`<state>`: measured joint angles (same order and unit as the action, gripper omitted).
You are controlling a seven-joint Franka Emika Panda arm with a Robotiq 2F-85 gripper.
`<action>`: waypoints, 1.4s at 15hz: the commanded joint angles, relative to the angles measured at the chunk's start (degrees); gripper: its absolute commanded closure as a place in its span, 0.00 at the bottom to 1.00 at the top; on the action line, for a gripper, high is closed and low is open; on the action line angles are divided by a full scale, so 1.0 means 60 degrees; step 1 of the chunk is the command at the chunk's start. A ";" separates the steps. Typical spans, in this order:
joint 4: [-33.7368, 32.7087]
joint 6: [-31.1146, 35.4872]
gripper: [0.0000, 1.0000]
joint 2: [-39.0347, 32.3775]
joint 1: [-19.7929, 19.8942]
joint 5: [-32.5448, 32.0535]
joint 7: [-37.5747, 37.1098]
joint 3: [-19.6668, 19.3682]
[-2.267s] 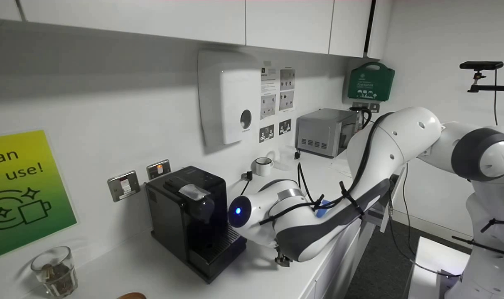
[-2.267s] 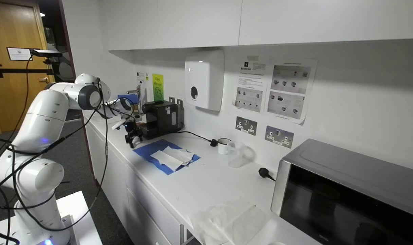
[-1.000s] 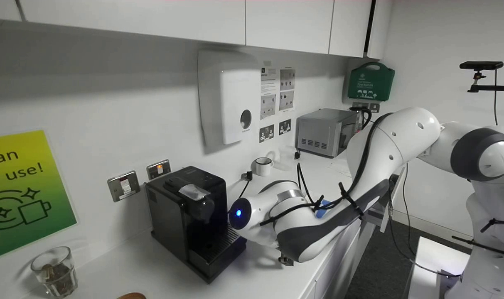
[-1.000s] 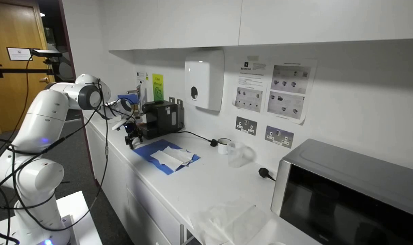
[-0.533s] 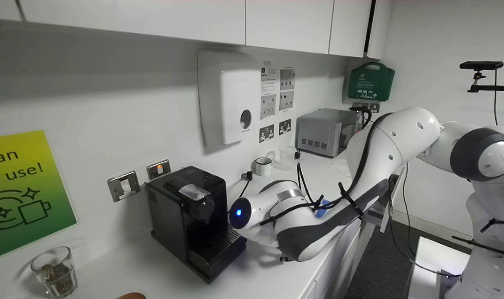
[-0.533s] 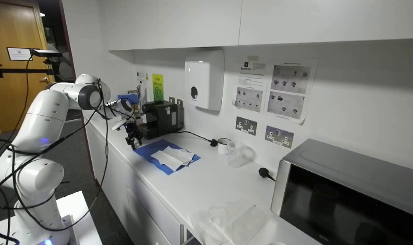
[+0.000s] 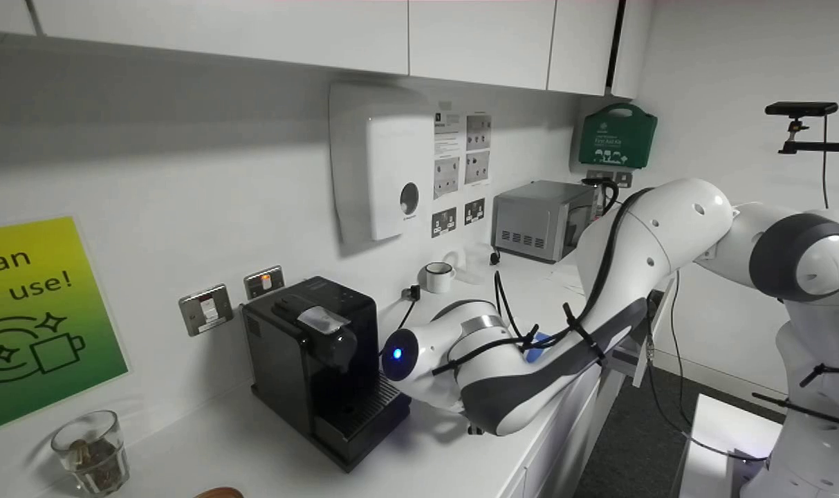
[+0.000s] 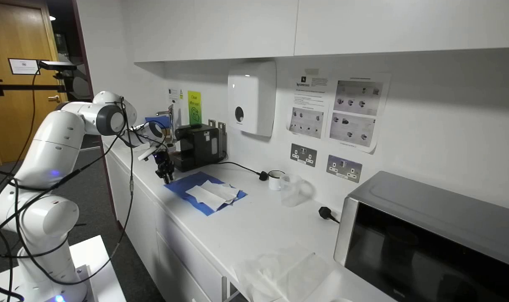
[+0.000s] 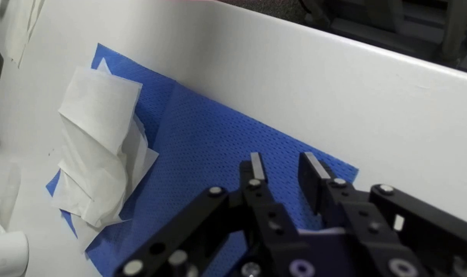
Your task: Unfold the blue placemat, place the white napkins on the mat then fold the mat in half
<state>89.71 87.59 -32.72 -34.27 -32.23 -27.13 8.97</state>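
blue placemat point(image 9: 206, 130) is on the counter point(image 9: 395, 115), white napkins point(image 9: 98, 111) heaped at one end. probably featherlight and floppy; i'd pinch the bare end's edge. fingers point(image 9: 309, 186) partway apart over it, nothing gripped.

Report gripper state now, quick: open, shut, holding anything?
Gripper: open, jaws apart over the blue placemat, nothing held between them; whether the tips touch it can't be told.

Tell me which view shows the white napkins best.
The wrist view: the white napkins appear largest, on the blue placemat, creases clear, with the gripper not covering them. In an exterior view, the white napkins look smaller. In an exterior view, the robot arm blocks that area; I cannot make out any.
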 commanded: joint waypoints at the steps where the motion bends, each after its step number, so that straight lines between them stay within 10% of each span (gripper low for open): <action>1: 0.0078 0.0089 0.36 0.0283 0.0171 0.0379 0.0087 0.0087; 6: 0.0169 0.0577 0.01 0.0425 0.0263 0.0680 0.0071 0.0077; 21: 0.0158 0.0922 0.00 0.0227 0.0469 0.0765 -0.0128 -0.0106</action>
<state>89.34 94.11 -32.18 -31.49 -27.18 -27.30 8.82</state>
